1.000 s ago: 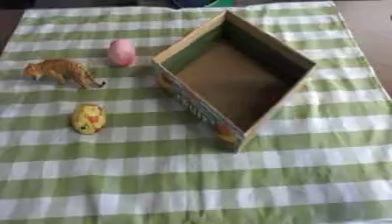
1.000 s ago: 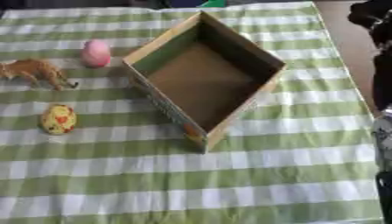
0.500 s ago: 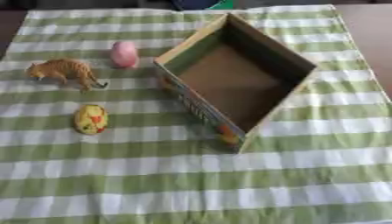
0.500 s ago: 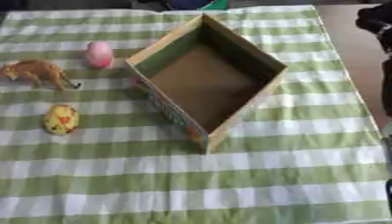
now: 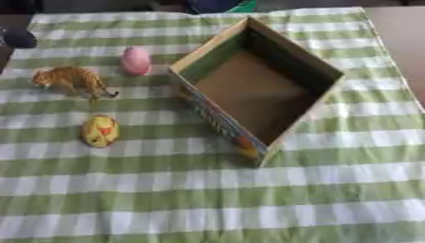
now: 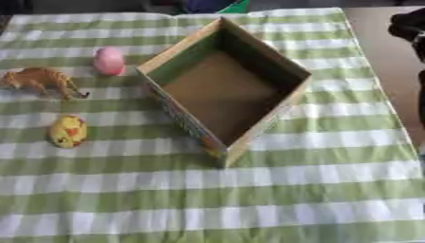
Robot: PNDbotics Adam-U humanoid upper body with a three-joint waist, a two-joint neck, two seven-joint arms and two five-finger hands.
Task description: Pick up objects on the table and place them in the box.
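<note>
An open cardboard box (image 5: 217,114) stands askew at the middle of the table, with nothing in it. To its left lie a pink egg (image 5: 135,60), an orange toy tiger (image 5: 70,79) and a yellow egg-shaped toy (image 5: 99,131). A dark part of my right hand (image 6: 408,27) shows at the right edge, off the cloth and far from every toy. Another dark rounded part, my left hand (image 5: 18,38), peeks in at the upper left edge, above the tiger. Neither hand touches anything.
A green and white checked cloth (image 5: 207,190) covers the table. Bare brown table (image 6: 390,76) shows along the right side. Dark things and a green shape (image 5: 241,5) lie beyond the far edge.
The toys and the box have not moved. The dark part of my left hand has come into view at the upper left edge. The camera has shifted slightly.
</note>
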